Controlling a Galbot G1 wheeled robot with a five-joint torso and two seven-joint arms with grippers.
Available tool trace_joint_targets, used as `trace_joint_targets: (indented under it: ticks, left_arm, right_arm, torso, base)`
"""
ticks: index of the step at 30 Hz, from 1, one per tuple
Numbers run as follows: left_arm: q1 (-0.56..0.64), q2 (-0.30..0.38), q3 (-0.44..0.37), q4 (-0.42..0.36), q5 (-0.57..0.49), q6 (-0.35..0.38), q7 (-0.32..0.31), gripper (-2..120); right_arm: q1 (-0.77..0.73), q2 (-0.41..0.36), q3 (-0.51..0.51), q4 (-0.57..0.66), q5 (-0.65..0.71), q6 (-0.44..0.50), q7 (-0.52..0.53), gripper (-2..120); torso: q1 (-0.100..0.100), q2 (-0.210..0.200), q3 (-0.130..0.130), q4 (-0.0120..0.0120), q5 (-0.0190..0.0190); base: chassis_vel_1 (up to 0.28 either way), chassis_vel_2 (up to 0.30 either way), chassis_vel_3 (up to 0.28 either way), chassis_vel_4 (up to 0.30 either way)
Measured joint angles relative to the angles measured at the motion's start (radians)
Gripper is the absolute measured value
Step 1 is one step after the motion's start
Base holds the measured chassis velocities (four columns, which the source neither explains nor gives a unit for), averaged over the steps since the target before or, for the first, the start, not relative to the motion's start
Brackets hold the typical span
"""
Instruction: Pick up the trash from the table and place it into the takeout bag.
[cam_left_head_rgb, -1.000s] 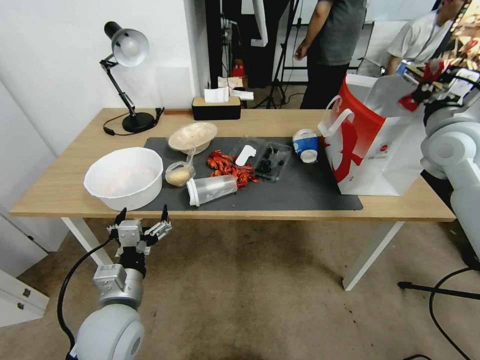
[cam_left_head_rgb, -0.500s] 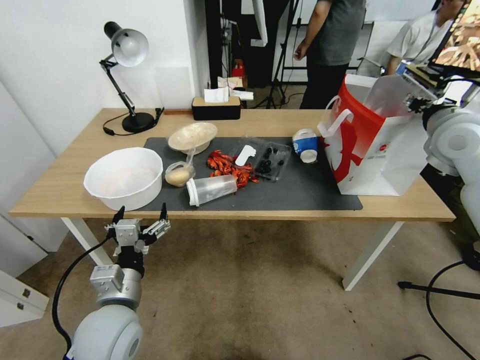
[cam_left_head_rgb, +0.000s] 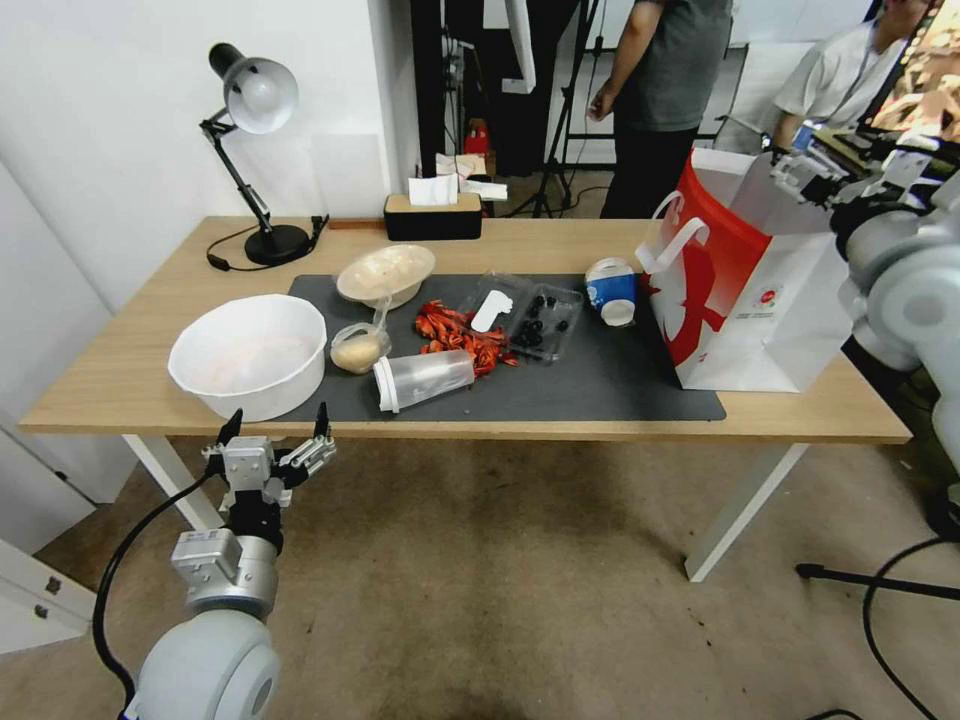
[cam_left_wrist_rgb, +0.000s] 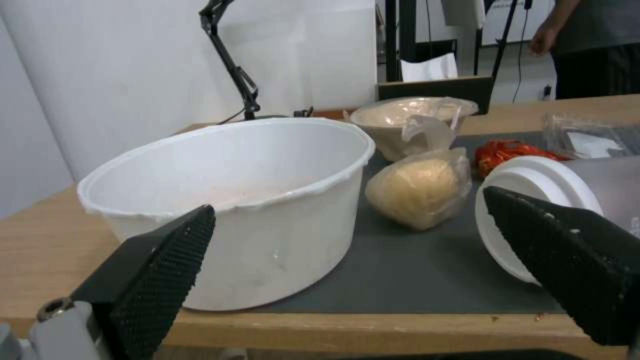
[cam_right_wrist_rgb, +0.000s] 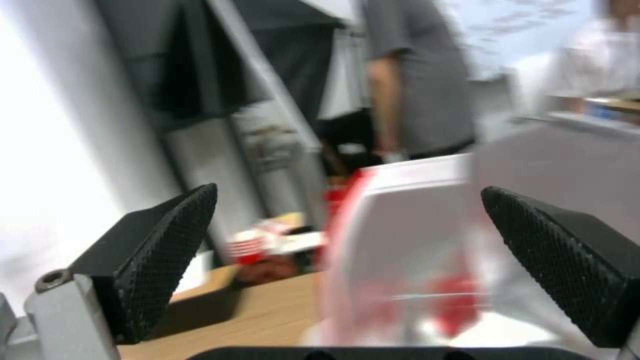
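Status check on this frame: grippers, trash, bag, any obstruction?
Left gripper open, empty, above the table's near edge. Right gripper open, empty, up by the takeout bag. Clear plastic tumbler and blue-and-white paper cup on the mat. Nothing blocking.

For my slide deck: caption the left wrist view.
Open left gripper faces the table edge, with white tub, bagged beige food and tipped clear tumbler.

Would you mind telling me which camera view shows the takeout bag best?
The head view: the takeout bag stands whole on the table, red side, white side and loop handles visible. The right wrist view catches only a blurred part of it; the left wrist view looks elsewhere.
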Motion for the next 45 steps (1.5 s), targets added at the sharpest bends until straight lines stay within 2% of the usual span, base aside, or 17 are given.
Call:
trace_joint_targets:
  ticks: [2,4,6,7,9,10,13,17,20,24,28,31,36,45]
  left_arm:
    - [-0.001,-0.006,0.001,0.000,0.000,0.000,0.001,100]
    - [-0.001,-0.007,0.001,0.000,0.000,0.000,0.002,100]
    - [0.001,-0.007,0.002,0.001,0.001,-0.001,0.004,100]
    - [0.001,-0.007,0.002,0.001,0.001,-0.001,0.004,100]
    - [0.002,-0.007,0.000,0.004,0.001,-0.003,0.005,100]
    - [0.002,-0.007,0.000,0.004,0.001,-0.003,0.005,100]
    - [0.004,-0.004,-0.004,0.006,0.001,-0.005,0.006,100]
    - [0.004,-0.003,-0.005,0.010,0.001,-0.007,0.006,100]
    - [0.005,-0.003,-0.004,0.019,0.002,-0.011,0.008,100]
    - [0.009,-0.004,-0.001,0.034,0.009,-0.024,0.009,100]
    - [0.012,-0.004,0.000,0.040,0.011,-0.029,0.010,100]
    - [0.020,-0.004,-0.003,0.043,0.012,-0.031,0.012,100]
    - [0.021,0.003,-0.010,0.044,0.012,-0.022,0.013,100]
    - [0.024,-0.003,-0.008,0.051,0.018,-0.018,0.013,100]
  right_arm:
    - [-0.102,0.003,0.023,0.064,-0.044,0.069,-0.098,100]
    - [-0.134,0.007,0.028,0.082,-0.072,0.092,-0.127,100]
    - [-0.253,0.034,0.034,0.121,-0.199,0.187,-0.211,100]
    - [-0.253,0.034,0.034,0.121,-0.199,0.187,-0.211,100]
    - [-0.360,0.071,0.038,0.146,-0.284,0.275,-0.269,100]
    - [-0.360,0.071,0.038,0.146,-0.284,0.275,-0.269,100]
    - [-0.508,0.128,0.065,0.179,-0.386,0.359,-0.317,100]
    - [-0.617,0.171,0.076,0.193,-0.460,0.409,-0.332,100]
    - [-0.757,0.247,0.065,0.178,-0.596,0.481,-0.335,100]
    - [-0.821,0.296,0.048,0.153,-0.654,0.508,-0.329,100]
    - [-0.847,0.314,0.045,0.137,-0.681,0.509,-0.318,100]
    - [-0.885,0.338,0.042,0.108,-0.735,0.484,-0.270,100]
    - [-0.893,0.356,0.035,0.092,-0.744,0.443,-0.231,100]
    - [-0.892,0.359,0.029,0.084,-0.743,0.427,-0.224,100]
  torso:
    - [0.000,0.000,0.000,0.0001,-0.0002]
    - [0.000,0.000,0.000,0.0001,0.0001]
    - [0.000,0.000,0.000,0.0002,0.0000]
    - [0.000,0.000,0.000,0.0002,0.0000]
    - [0.000,0.000,0.000,0.0002,0.0003]
    - [0.000,0.000,0.000,0.0002,0.0003]
    - [0.000,0.000,0.000,0.0001,0.0000]
    - [0.000,0.000,0.000,0.0000,-0.0001]
    - [0.000,0.000,0.000,-0.0001,-0.0003]
    - [0.000,0.000,0.000,0.0001,-0.0001]
    - [0.000,0.000,0.000,0.0002,0.0000]
    - [0.000,0.000,0.000,0.0001,-0.0001]
    - [0.000,0.000,0.000,0.0001,0.0001]
    - [0.000,0.000,0.000,0.0002,0.0000]
  base:
    - [0.000,0.000,0.000,0.000]
    - [0.000,0.000,0.000,0.000]
    - [0.000,0.000,0.000,0.000]
    - [0.000,0.000,0.000,0.000]
    - [0.000,0.000,0.000,0.000]
    - [0.000,0.000,0.000,0.000]
    - [0.000,0.000,0.000,0.000]
    - [0.000,0.000,0.000,0.000]
    - [0.000,0.000,0.000,0.000]
    - [0.000,0.000,0.000,0.000]
    - [0.000,0.000,0.000,0.000]
    - [0.000,0.000,0.000,0.000]
    - [0.000,0.000,0.000,0.000]
    - [0.000,0.000,0.000,0.000]
